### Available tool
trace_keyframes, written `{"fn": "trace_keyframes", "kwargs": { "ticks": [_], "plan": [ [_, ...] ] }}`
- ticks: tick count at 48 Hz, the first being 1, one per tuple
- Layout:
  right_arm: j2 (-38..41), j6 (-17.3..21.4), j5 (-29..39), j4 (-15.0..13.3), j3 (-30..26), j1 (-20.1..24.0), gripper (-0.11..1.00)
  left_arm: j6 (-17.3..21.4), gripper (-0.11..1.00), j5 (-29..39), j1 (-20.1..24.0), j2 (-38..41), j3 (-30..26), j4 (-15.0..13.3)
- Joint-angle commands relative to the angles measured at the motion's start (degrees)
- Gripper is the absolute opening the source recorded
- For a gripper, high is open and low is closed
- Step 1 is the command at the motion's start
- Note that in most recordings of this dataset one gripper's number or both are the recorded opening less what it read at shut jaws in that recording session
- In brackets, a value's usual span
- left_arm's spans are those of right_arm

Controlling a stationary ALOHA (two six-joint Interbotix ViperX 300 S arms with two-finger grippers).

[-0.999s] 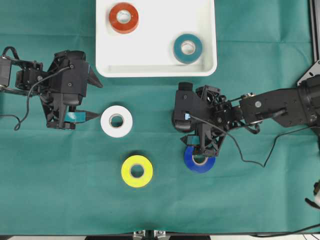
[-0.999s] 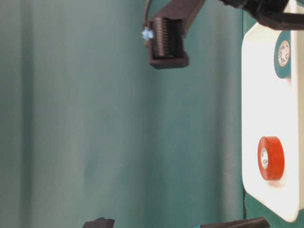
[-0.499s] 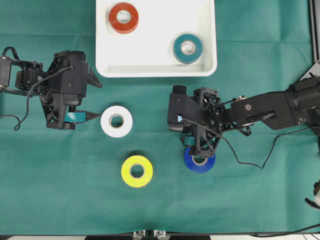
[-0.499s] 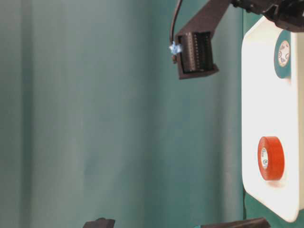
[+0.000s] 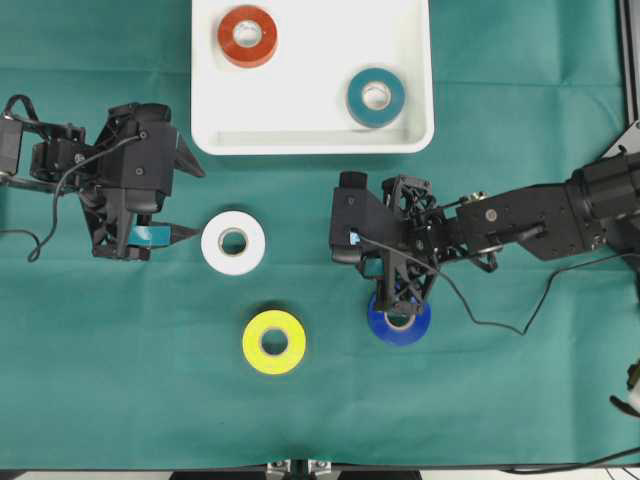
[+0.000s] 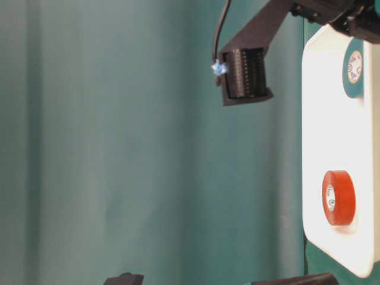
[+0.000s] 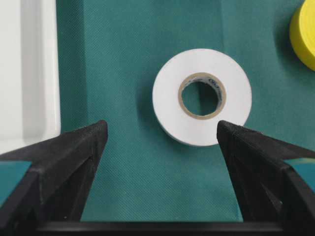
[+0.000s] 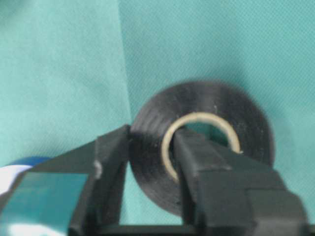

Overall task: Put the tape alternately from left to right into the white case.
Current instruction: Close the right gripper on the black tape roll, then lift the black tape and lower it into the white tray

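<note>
The white case (image 5: 310, 145) lies against the table edge at the top of the overhead view, and two rolls are already in it: the red roll (image 5: 247, 35) near its left far corner and the teal roll (image 5: 376, 96) toward its right side, well apart, which fits a left-then-right order. The right gripper (image 8: 153, 137) is closed on the black roll (image 8: 246, 128). One finger stands inside the pale core and the other presses on the outer face, so the wall of the ring is pinched between them; I think this grip is chosen because the roll is low and flat on the green cloth (image 5: 520, 400). From above the arm hides this roll, and only the blue roll (image 5: 398, 322) shows just beside it. The left gripper (image 7: 161, 129) has its fingers wide apart and holds nothing, with the white roll (image 7: 202, 97) lying just ahead of the tips, probably ready for its own turn. The yellow roll (image 5: 273, 342) waits nearer the bottom edge.
</note>
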Motion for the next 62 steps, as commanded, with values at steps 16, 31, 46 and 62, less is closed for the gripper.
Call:
{"fn": "trace_keyframes", "kwargs": {
  "ticks": [16,31,46,62],
  "plan": [
    [-3.3,-0.1,-0.3,-0.2,-1.5,0.4,0.26,0.0,0.69,-0.2,-0.4,-0.5,-0.6,-0.2],
    [-7.3,-0.1,-0.4,-0.2,-2.1,1.1,0.26,0.0,0.69,-0.3,-0.4,-0.5,-0.6,-0.2],
    [-8.5,-0.4,-0.6,-0.2,-2.1,1.1,0.26,0.0,0.69,-0.3,-1.0,-0.5,-0.6,-0.2],
    [-8.4,-0.3,-2.5,-5.3,-3.1,0.7,0.26,0.0,0.69,-0.2,-1.1,-0.6,-0.6,-0.2]
  ]
}}
